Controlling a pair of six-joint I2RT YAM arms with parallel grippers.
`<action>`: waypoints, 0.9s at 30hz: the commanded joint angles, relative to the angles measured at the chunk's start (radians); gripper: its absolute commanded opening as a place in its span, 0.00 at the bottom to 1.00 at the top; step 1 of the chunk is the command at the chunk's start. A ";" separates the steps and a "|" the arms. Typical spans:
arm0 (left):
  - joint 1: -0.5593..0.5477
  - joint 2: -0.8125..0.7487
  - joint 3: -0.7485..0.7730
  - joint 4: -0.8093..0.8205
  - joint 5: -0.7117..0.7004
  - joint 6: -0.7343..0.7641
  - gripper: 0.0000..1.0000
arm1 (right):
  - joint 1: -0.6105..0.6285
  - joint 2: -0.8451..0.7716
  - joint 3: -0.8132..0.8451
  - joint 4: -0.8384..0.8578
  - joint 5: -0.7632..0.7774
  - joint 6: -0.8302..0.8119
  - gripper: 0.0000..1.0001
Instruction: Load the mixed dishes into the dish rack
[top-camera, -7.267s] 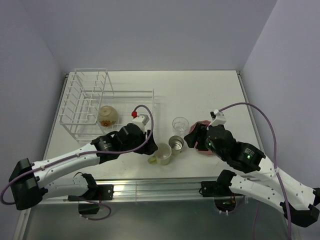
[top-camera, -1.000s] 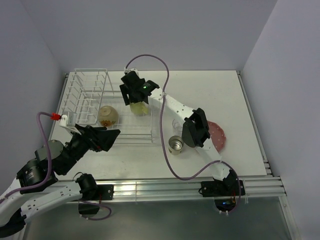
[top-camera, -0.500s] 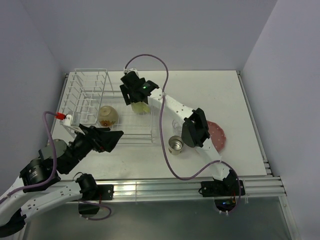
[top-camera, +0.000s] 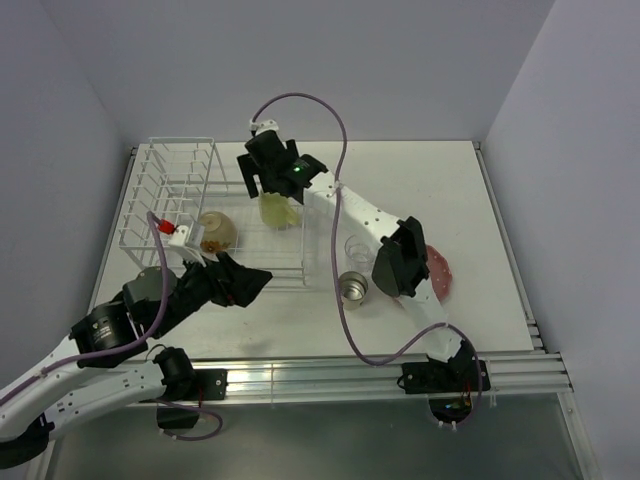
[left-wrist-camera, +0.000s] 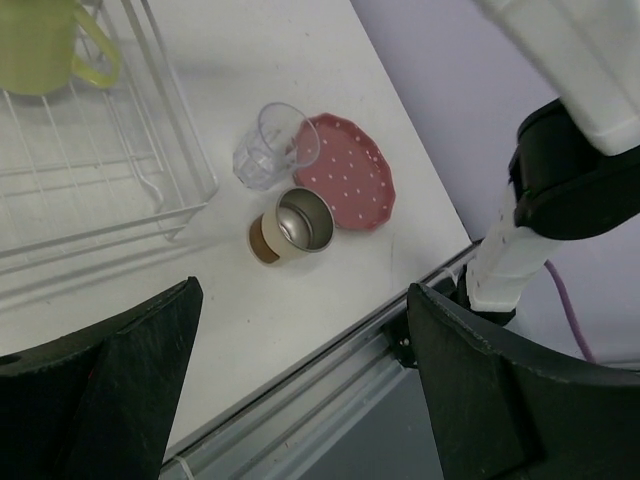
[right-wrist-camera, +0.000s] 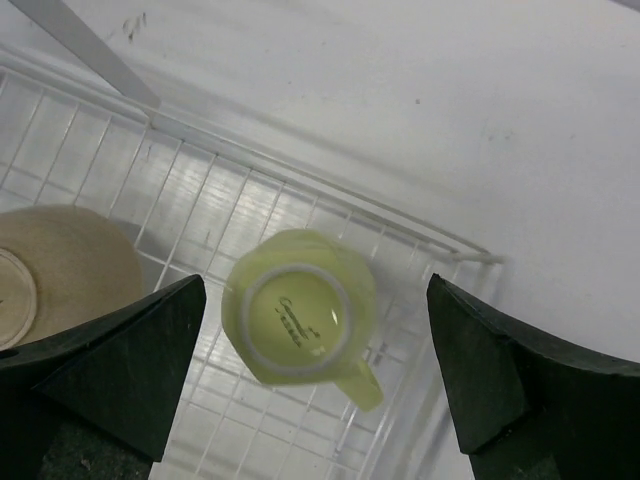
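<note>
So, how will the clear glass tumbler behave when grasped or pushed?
The clear glass tumbler looks smooth, so probably slippery to pinch. Being glass, it is likely brittle. It stands upright beside the small steel cup and pink plate, so a push may knock them.

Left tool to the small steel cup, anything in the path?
Nothing visible. Only bare white table lies between the open left tool and the small steel cup. The clear glass tumbler and the pink white-dotted plate stand beside and beyond the cup, not in the approach.
</note>
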 joint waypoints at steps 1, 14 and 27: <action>-0.003 0.034 -0.027 0.083 0.093 -0.039 0.89 | -0.011 -0.220 -0.085 0.037 0.132 0.048 0.99; -0.023 0.264 -0.110 0.289 0.201 -0.084 0.83 | -0.146 -0.945 -1.106 0.085 0.139 0.430 0.91; -0.083 0.276 -0.099 0.295 0.161 -0.103 0.82 | -0.310 -0.948 -1.413 0.257 -0.051 0.459 0.70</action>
